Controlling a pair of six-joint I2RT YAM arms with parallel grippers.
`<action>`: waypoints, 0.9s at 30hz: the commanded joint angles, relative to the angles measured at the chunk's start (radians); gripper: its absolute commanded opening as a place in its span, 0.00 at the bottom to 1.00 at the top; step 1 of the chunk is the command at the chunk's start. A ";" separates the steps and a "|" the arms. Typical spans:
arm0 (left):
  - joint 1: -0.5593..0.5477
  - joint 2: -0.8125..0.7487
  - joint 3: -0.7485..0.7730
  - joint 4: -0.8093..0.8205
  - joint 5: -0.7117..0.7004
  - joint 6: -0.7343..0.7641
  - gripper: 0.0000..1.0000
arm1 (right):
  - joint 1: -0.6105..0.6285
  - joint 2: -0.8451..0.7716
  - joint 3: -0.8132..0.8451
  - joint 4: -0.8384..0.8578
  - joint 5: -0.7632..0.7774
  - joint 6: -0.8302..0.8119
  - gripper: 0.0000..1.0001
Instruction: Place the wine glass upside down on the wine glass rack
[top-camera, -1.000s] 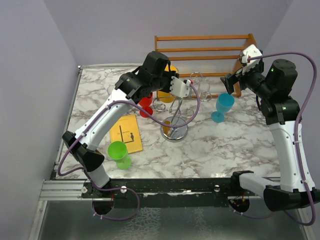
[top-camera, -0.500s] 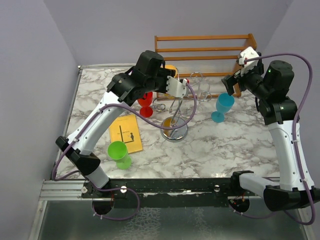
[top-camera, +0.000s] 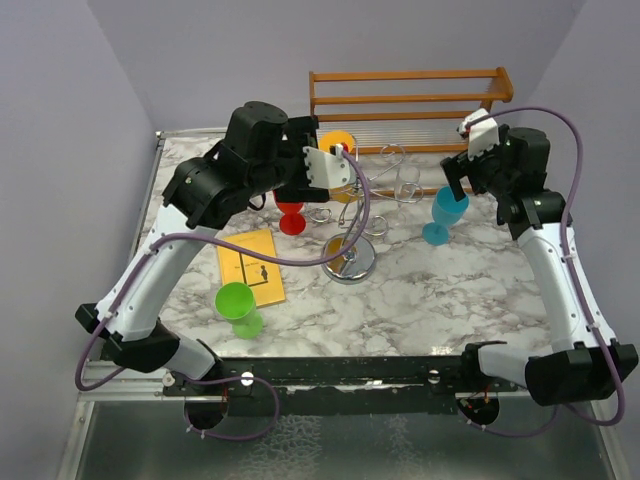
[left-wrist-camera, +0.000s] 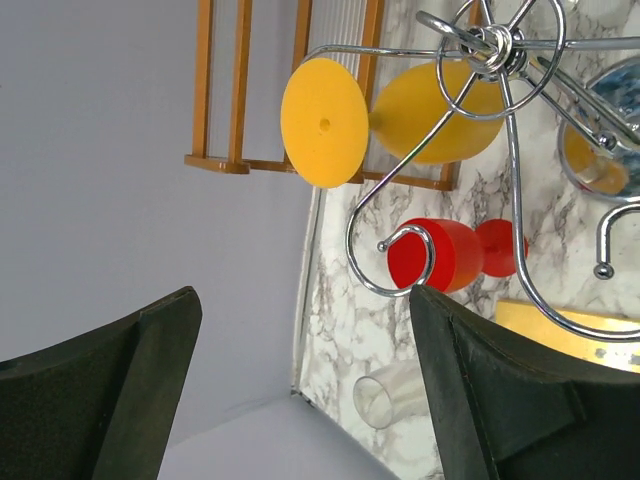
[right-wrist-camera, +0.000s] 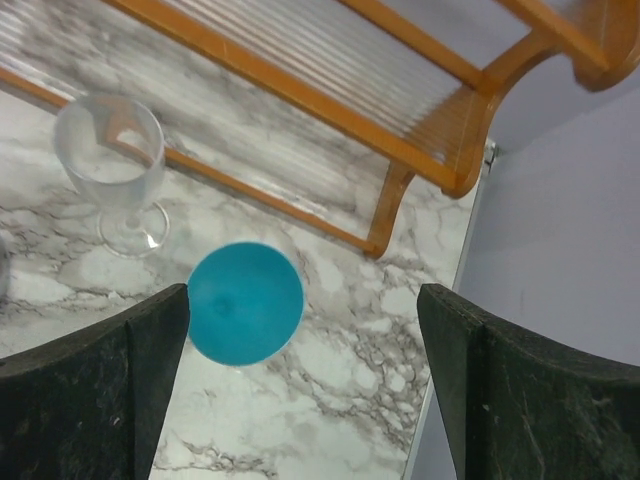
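The silver wine glass rack (top-camera: 350, 257) stands about midway across the marble surface (top-camera: 450, 290), a bit closer to the far edge than the near one. A yellow wine glass (left-wrist-camera: 322, 122) hangs on it upside down. Its round foot sits on top, caught over one of the curled wire arms on the rack's far-left side, and the bowl hangs below.

The left end effector (left-wrist-camera: 302, 295) is up beside that glass with its fingers spread wide. There's nothing between them, and neither one touches the glass.

Over towards the right edge, the right end effector (right-wrist-camera: 302, 300) is also wide and empty. It hangs above a blue glass (top-camera: 447, 212) that stands upright on the marble. A clear glass (right-wrist-camera: 110, 165) stands just to the left of the blue one, between it and the rack.

A brown wooden slatted shelf (top-camera: 410, 100) runs along the far edge behind them. On the left side of the rack, a red glass (top-camera: 291, 218) sits on the surface close to the rack's wire arms. Nearer the near-left corner, a yellow card (top-camera: 252, 268) lies flat, and a green glass (top-camera: 238, 305) is just in front of it.
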 joint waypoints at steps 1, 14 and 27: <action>0.021 -0.043 0.031 -0.014 0.035 -0.114 0.91 | -0.007 0.053 -0.037 -0.010 0.126 0.032 0.92; 0.023 -0.034 0.054 -0.043 0.057 -0.213 0.99 | -0.067 0.160 -0.144 0.001 0.123 0.107 0.64; 0.024 -0.008 0.075 -0.053 0.046 -0.284 0.99 | -0.098 0.236 -0.106 -0.029 0.036 0.135 0.42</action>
